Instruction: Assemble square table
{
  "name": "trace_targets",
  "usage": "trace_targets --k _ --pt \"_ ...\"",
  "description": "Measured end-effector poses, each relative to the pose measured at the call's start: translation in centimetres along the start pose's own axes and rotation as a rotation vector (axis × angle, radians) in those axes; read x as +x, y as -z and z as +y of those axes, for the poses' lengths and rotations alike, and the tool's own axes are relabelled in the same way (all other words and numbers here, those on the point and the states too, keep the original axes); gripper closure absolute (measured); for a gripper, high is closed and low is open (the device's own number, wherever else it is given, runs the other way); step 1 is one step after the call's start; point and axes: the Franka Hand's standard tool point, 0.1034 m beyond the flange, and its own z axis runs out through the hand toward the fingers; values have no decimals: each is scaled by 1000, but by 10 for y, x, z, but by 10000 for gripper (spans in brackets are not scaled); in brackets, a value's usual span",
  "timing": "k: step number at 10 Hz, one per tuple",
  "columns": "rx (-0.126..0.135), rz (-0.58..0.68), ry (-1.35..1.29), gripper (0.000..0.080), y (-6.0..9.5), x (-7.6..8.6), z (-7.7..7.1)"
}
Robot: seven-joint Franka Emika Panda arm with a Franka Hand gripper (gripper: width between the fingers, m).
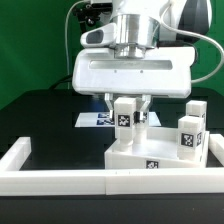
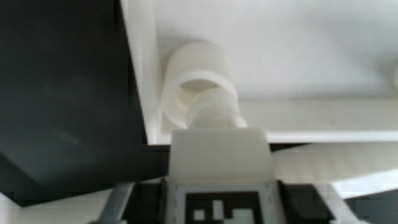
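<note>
A Franka arm works over the square table's white slab (image 1: 150, 152), which lies flat on the dark tabletop (image 1: 40, 110) against the low white rim wall (image 1: 60, 178) in the exterior view's foreground. One tagged leg (image 1: 125, 118) stands upright over the front-left corner of the slab, directly beneath the hand (image 1: 127, 108); two more legs (image 1: 190, 132) stand together on the slab at the exterior view's right. A fourth leg is visible behind the one beneath the hand, partly hidden, and whether any of the four is fully seated cannot be judged from here. The hand's fingers (image 1: 146, 108) hang down on either side of the front-left leg, drawn in narrowly around its top; they appear to be gripping it, though the blurred wrist view, which shows the leg's tagged face (image 2: 217, 190) close up, does not make contact certain. Behind the slab, the marker board (image 1: 95, 119) lies flat on the tabletop.
</note>
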Motion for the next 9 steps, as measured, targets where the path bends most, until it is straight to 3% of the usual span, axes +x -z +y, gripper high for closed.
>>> trace_targets --k 9 --pt "-8 6 17 509 0 0 8"
